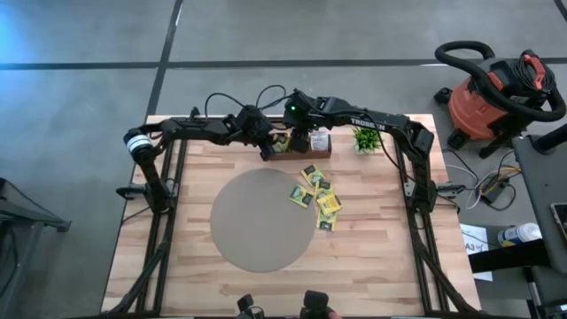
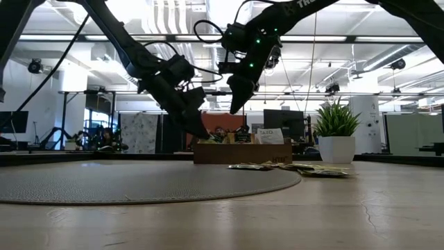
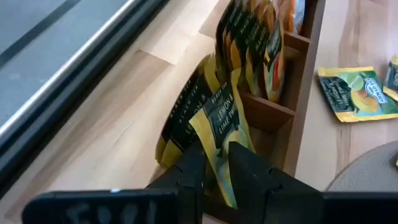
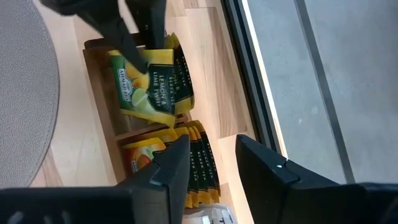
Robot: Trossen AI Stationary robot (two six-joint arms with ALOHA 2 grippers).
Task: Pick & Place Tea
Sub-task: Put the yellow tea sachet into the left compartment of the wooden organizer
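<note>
Several tea sachets stand in a brown wooden tray (image 1: 317, 151) at the table's far edge. My left gripper (image 3: 214, 155) reaches down into the tray's left end compartment and is still part open around a yellow lemon-lime sachet (image 3: 219, 121), also seen in the right wrist view (image 4: 152, 87). Orange sachets (image 4: 146, 155) fill the middle compartment. My right gripper (image 4: 214, 155) hangs open above the tray (image 2: 243, 153), level with that middle compartment and touching nothing. More sachets (image 1: 317, 195) lie flat on the table to the near side of the tray. My left gripper has the yellow sachet between its two part-open fingers (image 3: 193, 165) at the sachet's upper edge (image 4: 158, 53). It comes slanting down from the table's left. The sachet stands tilted in the tray's left end compartment, with other dark-edged sachets leaning beside it.
A round grey mat (image 1: 261, 221) covers the table's middle. A small potted plant (image 1: 366, 139) stands just right of the tray. The table's far edge runs right behind the tray. A red shop vacuum (image 1: 492, 93) sits on the floor beyond the table's right far corner.
</note>
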